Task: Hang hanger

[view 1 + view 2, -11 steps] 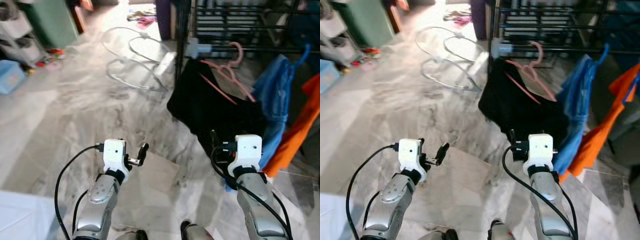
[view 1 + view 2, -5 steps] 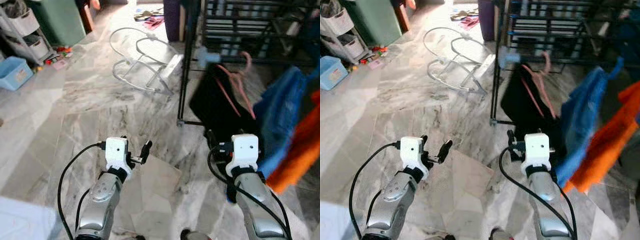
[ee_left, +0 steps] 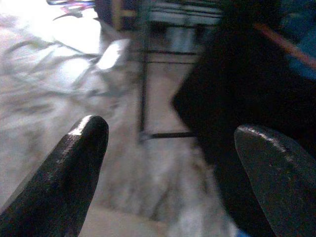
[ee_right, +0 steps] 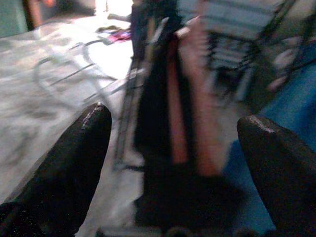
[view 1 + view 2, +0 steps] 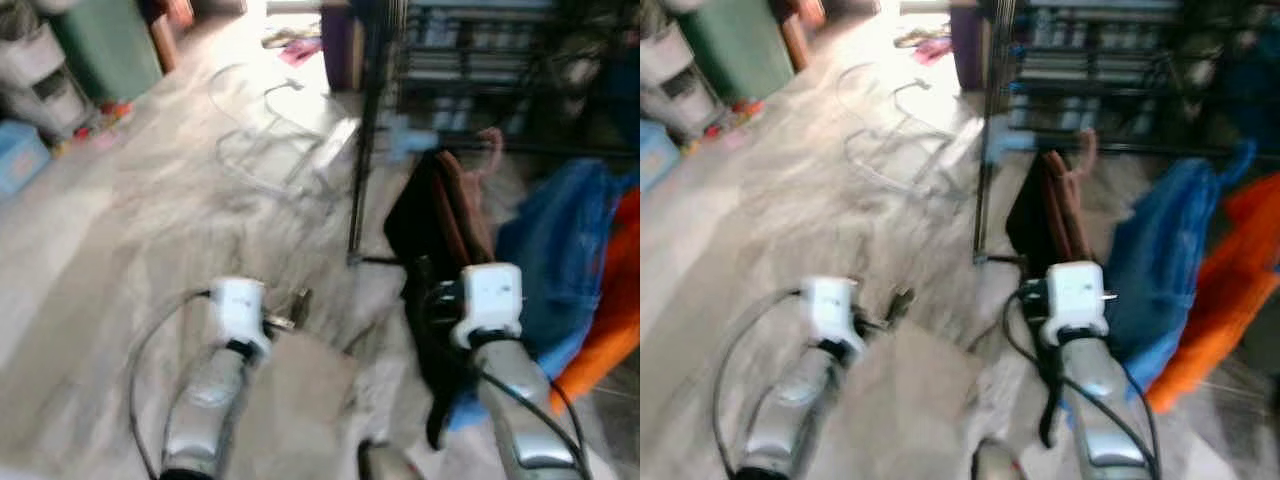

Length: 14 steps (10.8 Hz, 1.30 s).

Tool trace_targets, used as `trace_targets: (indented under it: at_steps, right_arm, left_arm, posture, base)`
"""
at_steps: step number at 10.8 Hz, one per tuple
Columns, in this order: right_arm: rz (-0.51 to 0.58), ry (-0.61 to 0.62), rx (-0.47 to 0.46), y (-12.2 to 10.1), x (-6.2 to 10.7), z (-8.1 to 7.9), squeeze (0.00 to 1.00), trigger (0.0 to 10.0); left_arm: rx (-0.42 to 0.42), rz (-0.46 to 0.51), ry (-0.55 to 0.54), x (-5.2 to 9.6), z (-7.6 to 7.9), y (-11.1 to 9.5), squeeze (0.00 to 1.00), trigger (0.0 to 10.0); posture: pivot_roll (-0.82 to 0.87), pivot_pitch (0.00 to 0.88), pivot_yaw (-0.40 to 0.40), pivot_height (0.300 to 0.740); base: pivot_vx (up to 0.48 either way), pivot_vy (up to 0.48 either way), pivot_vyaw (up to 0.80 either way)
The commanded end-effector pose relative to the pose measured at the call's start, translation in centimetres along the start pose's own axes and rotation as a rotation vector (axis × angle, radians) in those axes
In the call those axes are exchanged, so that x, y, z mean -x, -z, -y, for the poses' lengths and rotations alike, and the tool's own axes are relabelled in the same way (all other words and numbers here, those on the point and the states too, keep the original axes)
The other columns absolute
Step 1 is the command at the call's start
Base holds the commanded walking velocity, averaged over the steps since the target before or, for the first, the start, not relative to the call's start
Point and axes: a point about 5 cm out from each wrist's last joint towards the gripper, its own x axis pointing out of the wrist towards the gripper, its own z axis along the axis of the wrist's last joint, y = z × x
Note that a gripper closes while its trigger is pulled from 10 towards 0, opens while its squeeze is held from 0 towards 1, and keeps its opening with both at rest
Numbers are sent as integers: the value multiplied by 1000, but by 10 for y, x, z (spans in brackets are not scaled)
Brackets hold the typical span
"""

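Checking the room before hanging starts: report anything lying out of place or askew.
A bent metal frame lies tipped on the marble floor beside the black rack, and small clutter sits on the floor farther back. The pink hanger hangs on the rack with a black garment.

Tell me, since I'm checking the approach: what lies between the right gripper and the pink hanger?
In the right wrist view, nothing solid lies between the open right gripper and the pink hanger, which hangs against a black garment.

Home laundry corner: clothes rack [image 5: 372, 120], garments [image 5: 560, 250]
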Motion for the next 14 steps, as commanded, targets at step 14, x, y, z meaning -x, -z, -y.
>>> trace_targets:
  at_steps: [14]
  right_arm:
    - [-79,68,55,-8,-49,-4,0,10000]
  left_arm:
    - [9,-6,-50,0,-11,6,0,10000]
  posture:
    - [-177,206,5,740]
  base:
    - [0,0,0]
